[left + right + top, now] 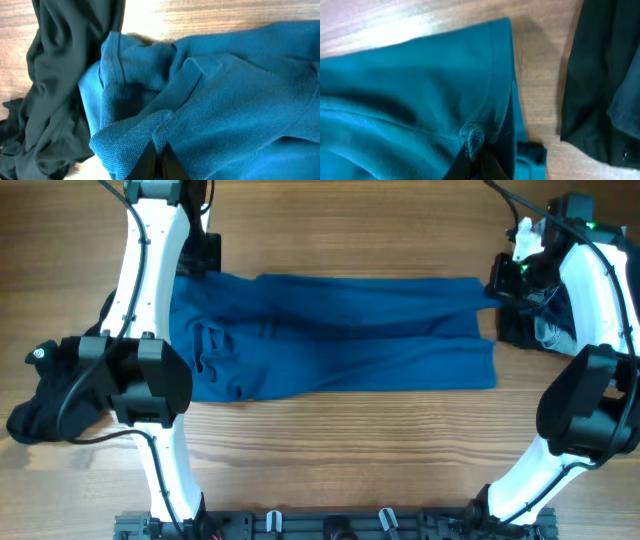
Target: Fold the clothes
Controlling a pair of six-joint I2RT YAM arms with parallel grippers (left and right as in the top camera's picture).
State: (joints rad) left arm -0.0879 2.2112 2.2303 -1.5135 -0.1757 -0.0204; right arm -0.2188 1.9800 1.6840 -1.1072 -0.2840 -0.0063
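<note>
A wooden table (330,450) carries a blue T-shirt (340,335) stretched flat between the two sets of jaws, apparently held taut at both ends so it can be folded cleanly. Unfolded clothes wait outside the left grip: a dark heap (55,90) touches the shirt just beside the left jaws, and a dark folded pile (605,75) lies across bare wood from the right jaws. The left gripper (156,162) and right gripper (476,160) are each clamped tight on a pinch of shirt edge.
</note>
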